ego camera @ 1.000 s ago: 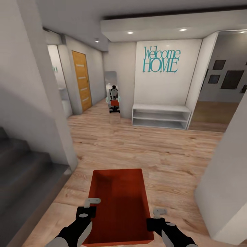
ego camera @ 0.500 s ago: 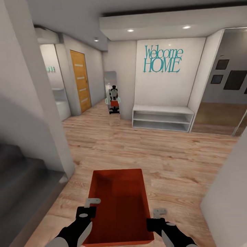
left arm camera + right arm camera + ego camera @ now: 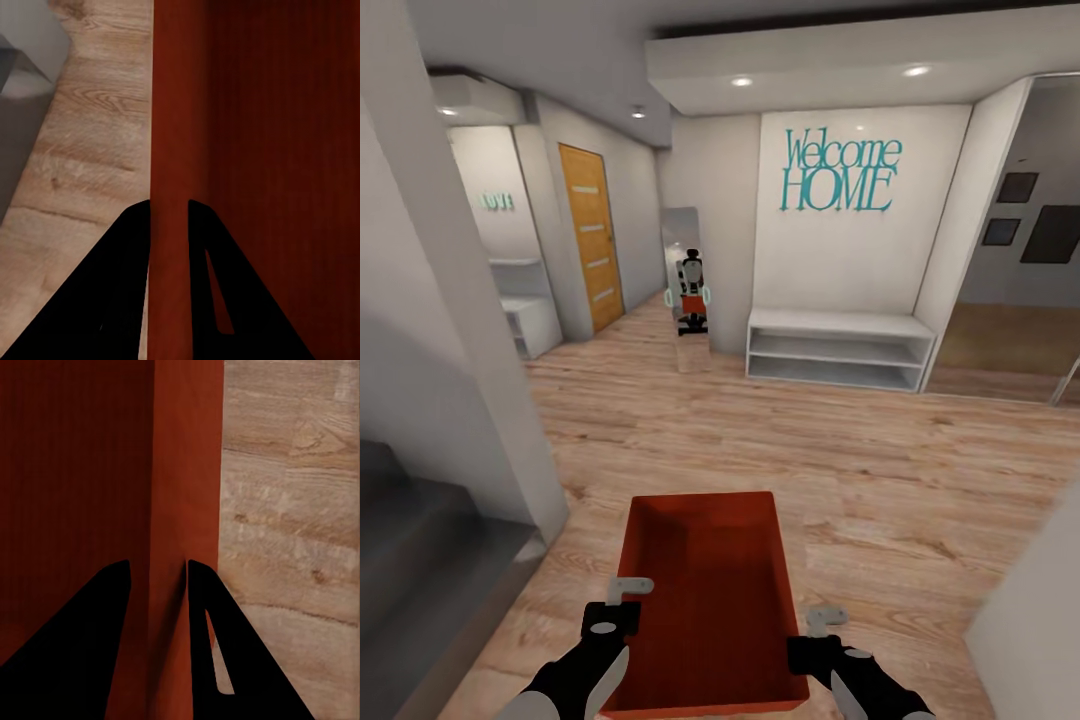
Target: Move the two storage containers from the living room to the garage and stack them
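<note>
Storage container (image 3: 705, 600), orange-red and open-topped, hangs level in front of the robot over a light wood-plank floor (image 3: 840, 470). In the head view the left gripper (image 3: 622, 600) and right gripper (image 3: 818, 632) sit on its two long walls, opposite one another, probably so the shallow bin stays flat and cannot swing during the drive. Ahead is a hallway with a white shelf bench (image 3: 838, 347), a teal "Welcome HOME" sign (image 3: 840, 173) and an orange wooden door (image 3: 592, 236); no concrete shows, so the garage looks some way off.

From the left wrist, dark fingers (image 3: 124, 285) straddle the container's wall (image 3: 171, 150), one outside and one inside, clenched on it.

From the right wrist, fingers (image 3: 214, 645) stand wider apart at the opposite wall (image 3: 187, 472), the inner one clear of it, a rim grasp suiting such low sides.
</note>
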Controlling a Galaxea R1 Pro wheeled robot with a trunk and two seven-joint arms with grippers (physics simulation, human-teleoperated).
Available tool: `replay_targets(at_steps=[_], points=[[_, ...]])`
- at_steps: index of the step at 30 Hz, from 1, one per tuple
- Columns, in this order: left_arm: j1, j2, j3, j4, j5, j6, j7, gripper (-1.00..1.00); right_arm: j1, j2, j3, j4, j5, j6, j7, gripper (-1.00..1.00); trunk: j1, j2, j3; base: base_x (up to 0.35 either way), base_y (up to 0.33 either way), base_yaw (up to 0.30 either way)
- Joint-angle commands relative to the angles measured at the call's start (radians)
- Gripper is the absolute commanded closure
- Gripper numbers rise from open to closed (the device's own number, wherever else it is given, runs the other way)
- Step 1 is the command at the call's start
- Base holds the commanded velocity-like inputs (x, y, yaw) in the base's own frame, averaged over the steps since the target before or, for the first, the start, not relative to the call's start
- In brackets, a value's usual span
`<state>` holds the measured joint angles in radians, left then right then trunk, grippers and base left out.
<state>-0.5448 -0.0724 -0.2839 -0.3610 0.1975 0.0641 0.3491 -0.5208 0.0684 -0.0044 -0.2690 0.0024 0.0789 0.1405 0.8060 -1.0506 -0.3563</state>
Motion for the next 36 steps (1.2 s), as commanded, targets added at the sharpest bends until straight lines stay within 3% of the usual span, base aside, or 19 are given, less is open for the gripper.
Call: replay_targets(at_steps=[1,36], points=[[0.000,0.002,-0.023,0.002,0.033,0.010,0.010,1.00,-0.001,-0.001,-0.008,-0.044,0.004,-0.010,0.005,1.00,0.001,-0.001,-0.001,0.341,0.000,0.000],[0.000,0.002,-0.023,0.002,0.033,0.011,0.010,1.00,-0.001,-0.001,-0.008,-0.044,0.004,-0.010,0.005,1.00,0.001,-0.001,-0.001,0.341,0.000,0.009]])
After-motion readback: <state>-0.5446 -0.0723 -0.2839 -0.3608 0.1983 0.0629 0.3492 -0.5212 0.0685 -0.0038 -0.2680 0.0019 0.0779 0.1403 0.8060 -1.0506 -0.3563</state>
